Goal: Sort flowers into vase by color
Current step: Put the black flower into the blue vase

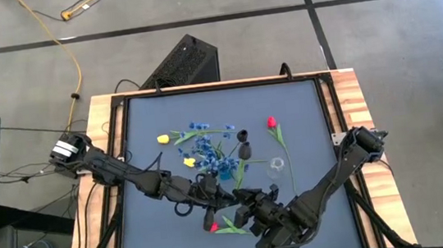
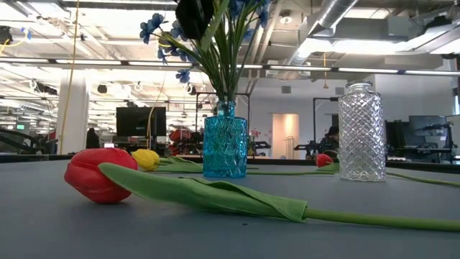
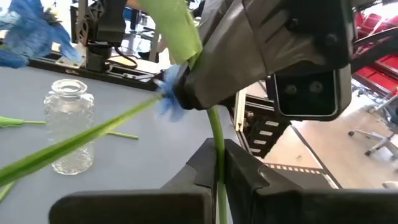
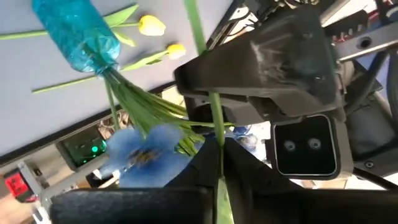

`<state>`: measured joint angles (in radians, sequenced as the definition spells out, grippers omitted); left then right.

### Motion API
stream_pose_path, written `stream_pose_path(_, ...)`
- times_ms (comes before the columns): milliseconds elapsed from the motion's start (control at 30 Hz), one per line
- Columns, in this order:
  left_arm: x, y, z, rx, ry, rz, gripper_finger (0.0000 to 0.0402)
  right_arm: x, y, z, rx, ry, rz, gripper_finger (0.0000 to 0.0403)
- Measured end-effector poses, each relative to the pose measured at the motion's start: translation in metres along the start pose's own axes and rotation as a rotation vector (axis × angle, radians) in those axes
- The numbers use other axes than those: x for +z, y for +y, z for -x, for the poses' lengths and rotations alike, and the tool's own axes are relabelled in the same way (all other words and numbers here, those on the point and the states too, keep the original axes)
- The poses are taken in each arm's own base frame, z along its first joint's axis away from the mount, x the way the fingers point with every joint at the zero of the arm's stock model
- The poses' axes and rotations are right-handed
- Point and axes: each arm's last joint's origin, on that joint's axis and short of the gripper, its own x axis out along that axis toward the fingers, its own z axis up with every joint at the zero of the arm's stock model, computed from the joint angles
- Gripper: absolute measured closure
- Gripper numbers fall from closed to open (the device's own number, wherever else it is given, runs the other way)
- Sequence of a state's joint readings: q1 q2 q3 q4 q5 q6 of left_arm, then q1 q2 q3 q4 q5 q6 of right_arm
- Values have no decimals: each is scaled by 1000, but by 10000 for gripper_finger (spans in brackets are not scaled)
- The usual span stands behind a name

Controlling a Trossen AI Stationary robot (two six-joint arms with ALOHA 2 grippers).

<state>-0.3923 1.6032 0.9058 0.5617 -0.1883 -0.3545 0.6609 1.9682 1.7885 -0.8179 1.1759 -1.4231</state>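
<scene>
Both grippers meet above the table's near middle, the left gripper [image 1: 228, 199] [image 3: 219, 155] and the right gripper [image 1: 248, 207] [image 4: 219, 148] each shut on one green flower stem [image 3: 216, 127] held in the air between them. A blue blossom [image 4: 146, 154] sits close by the hold. The blue glass vase [image 1: 225, 170] [image 2: 224, 147] stands upright with blue sprays [image 2: 162, 25] in it. A clear glass vase [image 1: 277, 165] [image 2: 361, 133] stands to its right. One red tulip [image 1: 213, 225] [image 2: 97, 176] lies near the front edge, another [image 1: 271, 123] farther back. Two yellow tulips [image 1: 163, 137] [image 1: 188, 162] lie left of the blue vase. My left gripper pinches the green stem [image 3: 219, 177] between its two fingers, which lie across it. The stem runs on from the fingers into the right gripper and is lifted clear of the table. My right gripper pinches the same stem [image 4: 217, 163] between its fingers, facing the left gripper. The stem passes on through the left gripper's fingers [image 4: 214, 118] and beyond; a blue blossom [image 3: 166, 99] sits beside the hold.
Two black tulip heads show, one on the held stem and one among the flowers in the blue vase. The near red tulip's long leaf [image 2: 208, 194] and stem [image 2: 388, 219] stretch across the front of the table. The dark mat [image 1: 146, 115] is bare at its far left and far right.
</scene>
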Motion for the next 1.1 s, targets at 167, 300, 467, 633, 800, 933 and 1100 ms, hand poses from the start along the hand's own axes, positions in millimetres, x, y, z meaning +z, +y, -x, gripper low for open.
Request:
stream_pose_path(167, 0, 0, 0, -11, 0, -6, 401, 0, -1, 0, -4, -3, -9, 322)
stream_pose_path(300, 3, -1, 2, -28, -1, -22, 401, 3, -1, 5, -12, -16, -23, 280)
stream_pose_path(467, 15, -4, 12, -31, -13, -49, 401, 6, -1, 12, -24, -28, -119, 213)
stream_pose_path(633, 40, -12, 40, -41, -28, -87, 401, 11, 0, 24, -42, -52, -217, 157)
stream_pose_path(800, 60, -26, 79, -57, -22, -173, 401, 13, 0, 33, -48, -74, -446, 143)
stream_pose_path(933, 69, -46, 112, -42, -62, -256, 401, 14, 1, 36, -44, -85, -637, 143)
stream_pose_path(1100, 63, -61, 141, 121, -119, -332, 401, 16, 4, 44, -29, -107, -838, 143)
